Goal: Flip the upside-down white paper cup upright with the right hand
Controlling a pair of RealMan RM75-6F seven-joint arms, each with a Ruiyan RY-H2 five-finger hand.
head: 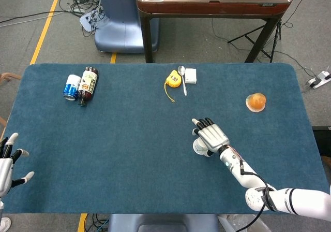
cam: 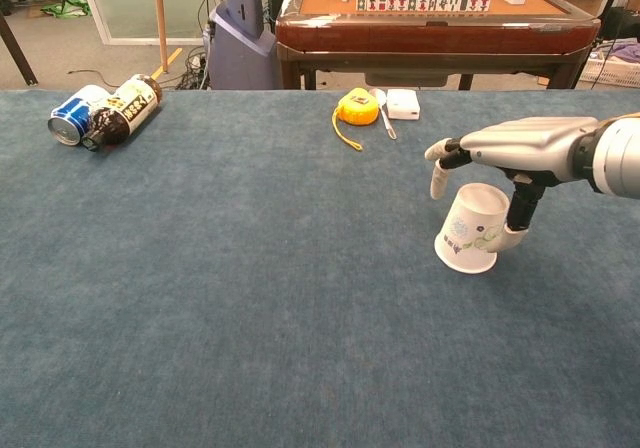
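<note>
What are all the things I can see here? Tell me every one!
table: one, blue cloth top, holds everything below
paper cup: one, white with a small print, upside down, near right of centre
tape measure: one, yellow, far middle
spoon: one, silver, beside the tape measure
small box: one, white, right of the spoon
can: one, blue and white, lying far left
bottle: one, dark brown, lying against the can
orange thing: one, far right
game table: one, brown, behind, tiles on top
left hand: fingers apart, near left edge
right hand: over the cup, thumb at its side
</note>
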